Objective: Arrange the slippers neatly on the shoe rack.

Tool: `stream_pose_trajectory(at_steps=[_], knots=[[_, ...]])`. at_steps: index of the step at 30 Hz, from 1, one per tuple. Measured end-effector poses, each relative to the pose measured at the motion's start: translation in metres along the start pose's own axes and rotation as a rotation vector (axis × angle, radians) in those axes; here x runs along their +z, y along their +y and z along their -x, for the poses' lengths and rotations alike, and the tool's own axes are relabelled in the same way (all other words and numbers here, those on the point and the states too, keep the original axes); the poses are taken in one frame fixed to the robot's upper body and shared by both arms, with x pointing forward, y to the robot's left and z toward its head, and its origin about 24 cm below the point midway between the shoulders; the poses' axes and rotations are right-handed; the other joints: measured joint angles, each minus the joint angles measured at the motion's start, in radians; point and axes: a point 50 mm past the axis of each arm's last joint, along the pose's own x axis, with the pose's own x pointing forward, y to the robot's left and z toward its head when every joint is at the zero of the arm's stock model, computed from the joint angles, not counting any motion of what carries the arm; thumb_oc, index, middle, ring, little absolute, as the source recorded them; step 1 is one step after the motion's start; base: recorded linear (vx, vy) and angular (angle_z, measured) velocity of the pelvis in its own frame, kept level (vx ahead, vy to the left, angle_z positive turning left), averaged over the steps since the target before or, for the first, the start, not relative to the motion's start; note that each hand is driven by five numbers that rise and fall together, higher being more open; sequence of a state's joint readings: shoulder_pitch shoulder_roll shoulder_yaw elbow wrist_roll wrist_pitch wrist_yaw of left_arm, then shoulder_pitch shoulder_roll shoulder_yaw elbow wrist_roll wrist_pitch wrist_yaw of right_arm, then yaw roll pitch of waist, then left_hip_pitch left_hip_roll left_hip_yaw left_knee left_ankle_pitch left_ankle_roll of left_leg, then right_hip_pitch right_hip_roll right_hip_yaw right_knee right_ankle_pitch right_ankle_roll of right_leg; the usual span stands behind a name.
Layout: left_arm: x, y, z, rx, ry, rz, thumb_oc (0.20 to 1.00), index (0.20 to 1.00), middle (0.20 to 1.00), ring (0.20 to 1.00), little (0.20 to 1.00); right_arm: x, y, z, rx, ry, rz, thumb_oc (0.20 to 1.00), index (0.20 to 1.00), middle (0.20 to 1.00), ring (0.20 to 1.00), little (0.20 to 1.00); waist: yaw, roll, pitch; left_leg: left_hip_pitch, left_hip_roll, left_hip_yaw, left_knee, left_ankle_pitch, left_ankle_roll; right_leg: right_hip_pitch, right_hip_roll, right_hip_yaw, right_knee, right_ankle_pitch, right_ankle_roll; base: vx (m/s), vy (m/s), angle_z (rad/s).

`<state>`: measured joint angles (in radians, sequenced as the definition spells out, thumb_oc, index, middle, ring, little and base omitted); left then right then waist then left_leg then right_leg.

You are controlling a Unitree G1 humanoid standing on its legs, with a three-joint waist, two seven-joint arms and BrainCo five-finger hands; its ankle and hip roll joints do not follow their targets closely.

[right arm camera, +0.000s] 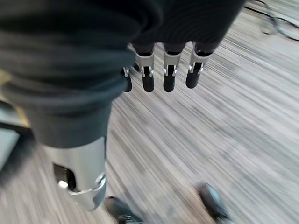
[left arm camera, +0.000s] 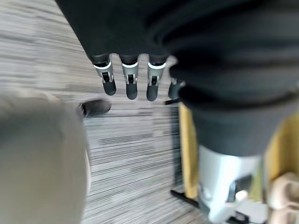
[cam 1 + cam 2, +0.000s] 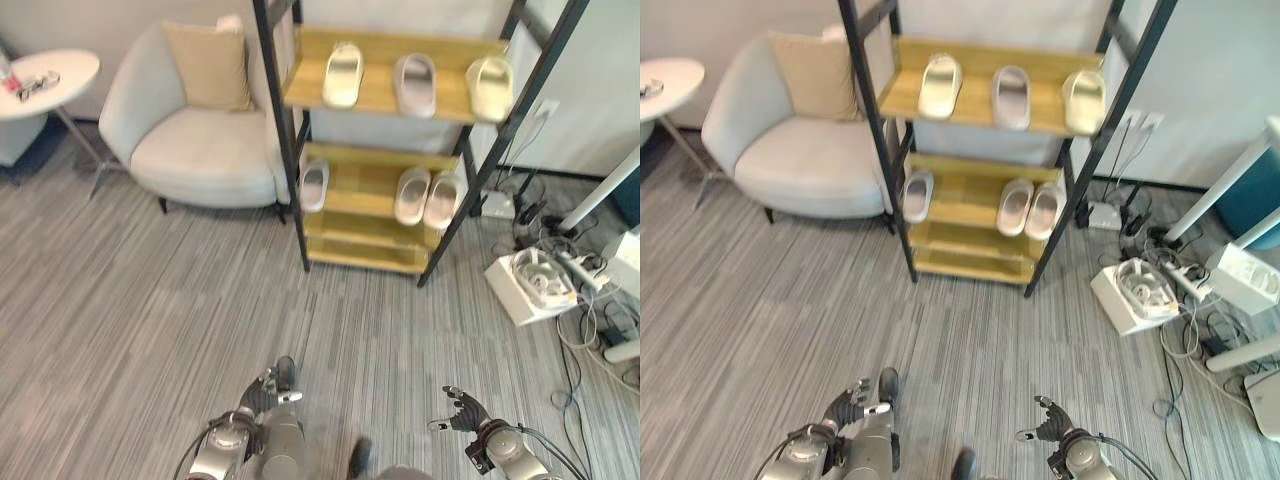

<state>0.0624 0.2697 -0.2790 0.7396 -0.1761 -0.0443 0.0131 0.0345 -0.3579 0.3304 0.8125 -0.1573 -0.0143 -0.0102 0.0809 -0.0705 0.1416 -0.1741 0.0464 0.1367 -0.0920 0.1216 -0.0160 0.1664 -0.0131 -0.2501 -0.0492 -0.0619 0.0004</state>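
Observation:
The shoe rack point(image 3: 375, 98) has a black frame and yellowish wooden shelves and stands ahead of me. Its top shelf holds a cream slipper point(image 3: 343, 74), a pale grey slipper point(image 3: 414, 85) and a yellowish slipper point(image 3: 490, 87), spaced apart. On the middle shelf one white slipper point(image 3: 314, 184) lies at the left and two pale slippers point(image 3: 426, 197) lie side by side at the right. The lowest shelf is bare. My left hand point(image 3: 262, 392) and right hand point(image 3: 463, 410) hang low over the floor, well short of the rack, both open and holding nothing.
A light armchair point(image 3: 195, 150) with a beige cushion stands left of the rack, and a round white side table point(image 3: 50, 72) further left. At the right, a white box point(image 3: 530, 283), a power strip and tangled cables point(image 3: 590, 330) lie on the striped grey carpet.

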Motion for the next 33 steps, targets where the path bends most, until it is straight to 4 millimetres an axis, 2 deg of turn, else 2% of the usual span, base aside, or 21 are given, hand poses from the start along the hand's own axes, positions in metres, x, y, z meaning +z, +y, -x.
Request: stream_pose_trajectory(at_steps=[1,2,3,5,6,9,10,12,15,17,18,19,20,22,23,24,26,28,29,31,33], knots=[[0.003,-0.001,-0.001,-0.003,-0.013,-0.001,1.000,1.000,1.000,1.000,1.000,0.000,0.002,0.000,0.010,0.000,0.013,1.000,1.000,1.000,1.000,1.000,-0.001,0.001,-0.005,0.034,-0.026,0.027,0.000,0.003,0.025,-0.005,-0.015,0.012,0.040,-0.019,0.020,0.09,0.117,-0.61],[0.005,-0.002,-0.001,-0.009,-0.021,0.001,1.000,1.000,1.000,1.000,1.000,-0.001,0.002,0.001,0.013,0.001,0.017,1.000,1.000,1.000,1.000,1.000,-0.006,0.034,-0.015,0.075,-0.029,0.044,-0.003,-0.002,0.039,-0.021,-0.006,0.026,0.099,-0.043,0.042,0.14,0.139,-0.54],[0.007,-0.001,-0.002,-0.012,-0.022,-0.011,1.000,1.000,1.000,1.000,1.000,0.000,0.006,0.000,0.023,0.002,0.015,1.000,1.000,1.000,1.000,1.000,-0.020,0.049,-0.007,0.113,-0.028,0.038,-0.001,0.052,0.072,-0.069,-0.009,0.034,0.242,-0.094,0.069,0.09,0.091,-0.37],[0.023,0.009,-0.009,0.005,-0.055,-0.045,1.000,1.000,1.000,1.000,1.000,0.009,0.025,0.003,0.088,-0.043,0.028,1.000,1.000,1.000,1.000,1.000,-0.042,0.018,0.003,0.155,-0.061,0.019,0.001,0.007,0.105,-0.222,-0.095,0.031,0.568,-0.169,0.122,0.24,0.086,0.01],[0.038,0.011,-0.014,0.004,-0.092,-0.074,1.000,1.000,1.000,1.000,1.000,0.012,0.029,0.003,0.097,-0.059,0.020,1.000,1.000,1.000,1.000,1.000,-0.048,0.005,0.012,0.179,-0.091,0.001,0.001,0.001,0.096,-0.299,-0.138,0.045,0.616,-0.178,0.122,0.31,0.038,0.28],[0.045,0.012,-0.014,0.005,-0.118,-0.078,1.000,1.000,1.000,1.000,1.000,0.020,0.024,0.002,0.077,-0.086,0.003,1.000,1.000,1.000,1.000,1.000,-0.047,0.028,0.032,0.218,-0.102,-0.018,0.001,-0.035,0.066,-0.352,-0.139,0.060,0.484,-0.161,0.127,0.23,-0.062,0.20],[0.046,0.012,-0.015,0.006,-0.122,-0.079,1.000,1.000,1.000,1.000,1.000,0.021,0.021,0.001,0.072,-0.090,0.006,1.000,1.000,1.000,1.000,1.000,-0.050,0.019,0.034,0.228,-0.104,-0.020,0.000,-0.065,0.053,-0.375,-0.143,0.059,0.429,-0.136,0.133,0.27,-0.122,0.18],[0.041,0.015,-0.014,0.012,-0.105,-0.080,1.000,1.000,1.000,1.000,1.000,0.021,0.020,0.000,0.070,-0.084,0.005,1.000,1.000,1.000,1.000,1.000,-0.046,0.020,0.038,0.241,-0.112,-0.022,0.000,-0.099,0.055,-0.399,-0.145,0.068,0.303,-0.049,0.141,0.21,-0.099,0.07],[0.028,0.015,-0.010,0.011,-0.064,-0.078,1.000,1.000,1.000,1.000,1.000,0.016,0.023,0.002,0.075,-0.068,-0.002,1.000,1.000,1.000,1.000,1.000,-0.055,0.012,0.042,0.308,-0.122,-0.046,-0.001,-0.140,0.047,-0.390,-0.169,0.066,0.115,0.138,0.150,0.30,-0.155,0.19],[0.023,0.011,-0.008,0.003,-0.054,-0.067,1.000,1.000,1.000,1.000,1.000,0.011,0.026,0.004,0.087,-0.054,-0.005,1.000,1.000,1.000,1.000,1.000,-0.056,0.003,0.036,0.350,-0.113,-0.057,-0.003,-0.176,0.035,-0.352,-0.167,0.055,0.106,0.167,0.134,0.22,-0.138,0.26],[0.016,0.008,-0.006,-0.005,-0.037,-0.059,1.000,1.000,1.000,1.000,1.000,0.007,0.027,0.005,0.091,-0.043,-0.010,1.000,1.000,1.000,1.000,1.000,-0.065,0.011,0.009,0.357,-0.093,-0.066,-0.004,-0.200,0.036,-0.346,-0.151,0.052,0.104,0.217,0.106,0.19,-0.202,0.18],[0.016,0.003,-0.005,-0.019,-0.045,-0.052,1.000,1.000,1.000,1.000,1.000,0.008,0.024,0.005,0.079,-0.044,-0.020,1.000,1.000,1.000,1.000,1.000,-0.072,0.019,0.005,0.370,-0.065,-0.068,0.000,-0.192,0.019,-0.333,-0.126,0.034,0.108,0.220,0.081,0.19,-0.293,0.38],[0.019,-0.001,-0.006,-0.029,-0.053,-0.041,1.000,1.000,1.000,1.000,1.000,0.016,0.016,0.000,0.058,-0.062,-0.020,1.000,1.000,1.000,1.000,1.000,-0.074,0.021,0.015,0.328,-0.035,-0.070,0.101,-0.194,-0.005,-0.307,-0.094,0.006,0.094,0.192,0.048,0.19,-0.292,0.32],[0.026,0.001,-0.009,-0.027,-0.067,-0.050,1.000,1.000,1.000,1.000,1.000,0.021,0.013,-0.001,0.051,-0.081,-0.013,1.000,1.000,1.000,1.000,1.000,-0.058,-0.030,0.033,0.168,-0.041,-0.069,0.449,-0.204,-0.030,-0.266,-0.111,0.011,0.062,0.187,0.007,0.11,-0.106,0.09],[0.025,-0.002,-0.009,-0.034,-0.063,-0.051,1.000,1.000,1.000,1.000,1.000,0.021,0.008,-0.001,0.042,-0.083,-0.001,1.000,1.000,1.000,1.000,1.000,-0.044,-0.035,0.035,0.128,-0.033,-0.076,0.557,-0.199,-0.036,-0.243,-0.105,0.011,0.049,0.189,-0.024,0.14,-0.012,-0.10],[0.022,-0.004,-0.009,-0.040,-0.055,-0.050,1.000,1.000,1.000,1.000,1.000,0.020,0.005,-0.001,0.036,-0.080,0.010,1.000,1.000,1.000,1.000,1.000,-0.034,-0.036,0.036,0.095,-0.024,-0.080,0.585,-0.223,-0.045,-0.214,-0.094,0.005,0.020,0.175,-0.040,0.12,0.041,0.03],[0.024,-0.006,-0.010,-0.045,-0.061,-0.049,1.000,1.000,1.000,1.000,1.000,0.017,-0.002,0.000,0.010,-0.072,0.017,1.000,1.000,1.000,1.000,1.000,-0.039,-0.032,0.035,0.086,-0.006,-0.068,0.432,-0.221,-0.045,-0.175,-0.078,-0.010,-0.014,0.173,-0.040,0.15,0.079,0.16],[0.030,-0.007,-0.011,-0.048,-0.082,-0.051,1.000,1.000,1.000,1.000,1.000,0.016,-0.009,0.000,-0.005,-0.065,0.034,1.000,1.000,1.000,1.000,1.000,-0.031,-0.012,0.044,0.085,0.029,-0.018,0.130,-0.142,-0.054,-0.153,-0.042,-0.023,-0.034,0.152,-0.009,0.12,0.081,-0.03],[0.027,-0.007,-0.010,-0.047,-0.073,-0.050,1.000,1.000,1.000,1.000,1.000,0.015,-0.009,0.000,-0.006,-0.065,0.035,1.000,1.000,1.000,1.000,1.000,-0.034,0.002,0.049,0.082,0.040,-0.011,0.066,-0.095,-0.053,-0.137,-0.021,-0.022,-0.034,0.153,-0.014,0.16,0.150,-0.23],[0.019,-0.007,-0.008,-0.047,-0.048,-0.047,1.000,1.000,1.000,1.000,1.000,0.014,-0.006,0.001,0.001,-0.064,0.032,1.000,1.000,1.000,1.000,1.000,-0.038,0.012,0.045,0.107,0.050,-0.013,0.023,-0.036,-0.044,-0.103,0.010,-0.008,-0.037,0.114,-0.012,0.14,0.145,-0.36],[0.018,-0.008,-0.007,-0.050,-0.046,-0.042,1.000,1.000,1.000,1.000,1.000,0.010,-0.004,0.002,0.002,-0.052,0.029,1.000,1.000,1.000,1.000,1.000,-0.046,0.019,0.038,0.150,0.029,-0.009,0.015,-0.022,-0.025,-0.081,0.013,0.008,-0.039,0.098,-0.013,0.10,0.135,-0.16]])
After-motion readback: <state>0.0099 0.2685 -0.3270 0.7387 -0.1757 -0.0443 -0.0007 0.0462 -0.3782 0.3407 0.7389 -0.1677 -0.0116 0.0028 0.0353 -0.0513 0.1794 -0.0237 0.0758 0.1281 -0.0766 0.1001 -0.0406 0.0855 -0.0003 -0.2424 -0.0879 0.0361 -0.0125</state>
